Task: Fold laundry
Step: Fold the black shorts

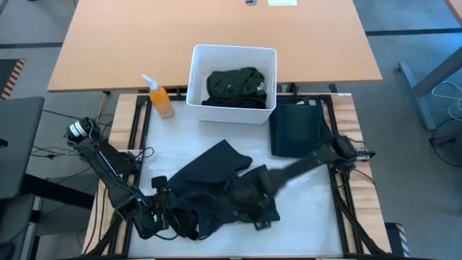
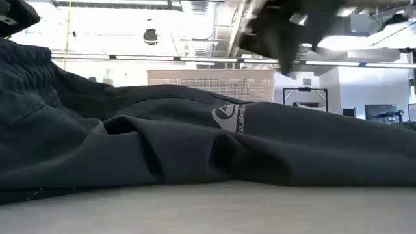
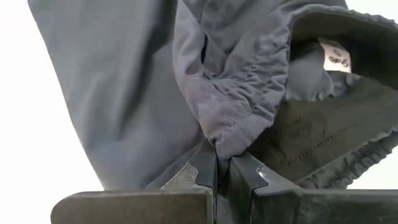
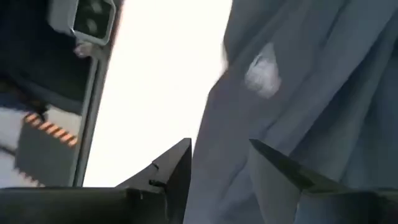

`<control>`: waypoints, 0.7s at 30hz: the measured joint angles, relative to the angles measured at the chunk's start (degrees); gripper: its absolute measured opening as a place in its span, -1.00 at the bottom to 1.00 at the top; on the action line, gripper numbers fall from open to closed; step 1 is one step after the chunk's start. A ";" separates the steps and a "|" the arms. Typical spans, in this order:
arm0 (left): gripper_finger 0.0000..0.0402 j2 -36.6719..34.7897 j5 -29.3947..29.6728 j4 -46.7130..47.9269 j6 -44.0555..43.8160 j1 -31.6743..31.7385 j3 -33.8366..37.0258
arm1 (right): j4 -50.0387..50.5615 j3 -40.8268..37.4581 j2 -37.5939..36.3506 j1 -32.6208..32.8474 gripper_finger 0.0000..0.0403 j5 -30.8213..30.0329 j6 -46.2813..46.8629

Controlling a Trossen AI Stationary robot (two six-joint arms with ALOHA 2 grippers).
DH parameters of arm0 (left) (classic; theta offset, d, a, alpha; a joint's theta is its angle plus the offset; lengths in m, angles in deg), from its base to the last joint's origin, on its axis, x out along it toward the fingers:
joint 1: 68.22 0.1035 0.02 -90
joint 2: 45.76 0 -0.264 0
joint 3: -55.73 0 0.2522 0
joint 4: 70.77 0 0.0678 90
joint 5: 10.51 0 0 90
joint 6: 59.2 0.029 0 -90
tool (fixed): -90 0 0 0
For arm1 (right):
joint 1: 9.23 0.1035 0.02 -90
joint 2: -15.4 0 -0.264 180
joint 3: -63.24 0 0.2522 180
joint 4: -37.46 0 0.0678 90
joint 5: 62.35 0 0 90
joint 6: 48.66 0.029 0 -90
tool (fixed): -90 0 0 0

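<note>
The left gripper (image 3: 222, 171) has its jaws pressed together on a bunched fold of the dark navy trousers (image 1: 216, 191), pinching cloth near the elastic waistband, where a small white label (image 3: 336, 57) shows. It sits at the near left of the table (image 1: 303, 217), low against the garment's left end. The right gripper (image 4: 221, 165) hangs over the near middle of the trousers with its jaws spread and empty; cloth lies just beyond them, apart from the fingers (image 4: 177, 168). Its arm is blurred in the high view, so the fingertips there are hard to make out.

The trousers sprawl crumpled across the near half of the table, one leg pointing toward the far side. In the low view they fill most of the frame, a pale printed logo (image 2: 227, 118) facing the camera, and hide the table behind them.

A folded dark garment (image 1: 296, 128) lies at the far right. The white plastic bin (image 1: 232, 58) at the far middle holds a dark green shirt (image 1: 234, 87). An orange spray bottle (image 1: 160, 97) stands just left of the bin.
</note>
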 joint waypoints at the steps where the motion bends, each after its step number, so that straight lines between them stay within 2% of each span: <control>1: -1.00 0.00 0.14 -0.12 0.30 -0.18 0.00 | -2.40 -3.48 -1.74 1.23 -0.10 -2.06 3.04; 9: -1.00 0.00 -2.90 -0.59 2.38 -0.22 0.00 | -15.48 -29.29 -15.22 6.00 -0.13 -12.23 30.18; 12: -1.00 0.00 -3.44 -0.60 2.37 -0.26 0.00 | -21.21 -36.53 -18.63 8.29 -0.12 -13.23 37.10; 16: -1.00 0.00 -3.40 -0.51 2.55 -0.21 0.00 | -28.58 -41.98 -20.40 11.10 -0.12 -15.12 39.65; 21: -1.00 0.00 -3.40 -0.71 2.15 0.18 -0.02 | -30.34 -42.49 -19.08 13.74 -0.14 -22.82 35.77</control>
